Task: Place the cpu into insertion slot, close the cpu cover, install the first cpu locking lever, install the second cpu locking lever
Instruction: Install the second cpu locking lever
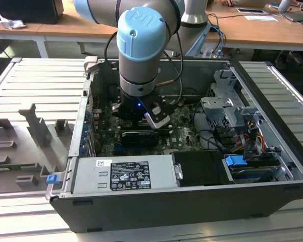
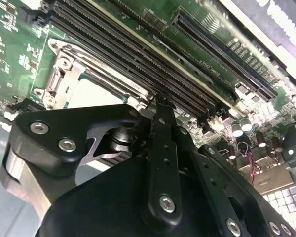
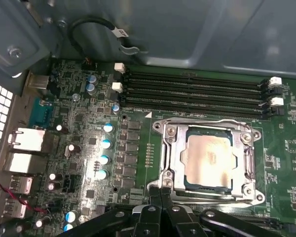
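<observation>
In the exterior view, the arm (image 1: 141, 45) was seen reaching down into an open computer case (image 1: 192, 201) laid on a slatted table (image 1: 20, 91). The end effector (image 1: 141, 117) was lowered close over the green motherboard (image 1: 184, 136), beside the power supply (image 1: 123, 174) at the near wall of the case.

In the second wrist view, the end effector (image 2: 160, 106) was seen from behind, with its black fingers (image 2: 163, 143) brought together to a narrow tip and nothing visibly held between them. The tip was placed at the edge of the insertion slot (image 2: 56, 79), on the side nearest the long memory slots (image 2: 138, 64). The cpu (image 2: 91, 94) was seated in the slot, partly hidden behind the black linkage.

In the first wrist view, the cpu (image 3: 210, 157) was shown lying flat within the insertion slot (image 3: 207, 197), framed by the cpu cover (image 3: 173, 158), which was lowered around it. The fingertips (image 3: 160, 190) of the end effector (image 3: 161, 187) were pressed together at the slot's rim, just beside the cover's edge and clear of the chip itself. The memory slots (image 3: 192, 94) lay on the opposite side of the slot.
</observation>
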{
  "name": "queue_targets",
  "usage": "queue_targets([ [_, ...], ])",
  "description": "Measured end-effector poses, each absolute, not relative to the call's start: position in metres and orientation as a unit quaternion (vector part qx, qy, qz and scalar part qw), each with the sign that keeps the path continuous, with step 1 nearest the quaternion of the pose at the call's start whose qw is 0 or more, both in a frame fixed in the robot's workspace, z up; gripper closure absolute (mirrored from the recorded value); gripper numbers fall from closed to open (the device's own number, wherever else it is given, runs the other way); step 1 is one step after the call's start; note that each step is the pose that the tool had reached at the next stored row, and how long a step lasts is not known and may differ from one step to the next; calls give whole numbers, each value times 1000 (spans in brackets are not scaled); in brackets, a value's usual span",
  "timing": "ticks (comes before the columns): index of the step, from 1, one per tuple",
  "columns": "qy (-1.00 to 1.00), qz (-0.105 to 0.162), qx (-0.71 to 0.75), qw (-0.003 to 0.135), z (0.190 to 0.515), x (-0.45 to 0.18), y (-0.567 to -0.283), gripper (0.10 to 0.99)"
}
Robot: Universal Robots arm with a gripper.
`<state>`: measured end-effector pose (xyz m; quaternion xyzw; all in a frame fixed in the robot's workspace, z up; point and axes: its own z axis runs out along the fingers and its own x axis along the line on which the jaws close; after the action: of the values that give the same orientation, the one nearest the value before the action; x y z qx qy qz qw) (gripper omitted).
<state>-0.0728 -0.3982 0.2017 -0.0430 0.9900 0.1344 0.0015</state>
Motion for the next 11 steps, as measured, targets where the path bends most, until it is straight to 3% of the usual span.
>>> queue_targets([
  [11,988,147,-44,2,197,-75,-398,980],
])
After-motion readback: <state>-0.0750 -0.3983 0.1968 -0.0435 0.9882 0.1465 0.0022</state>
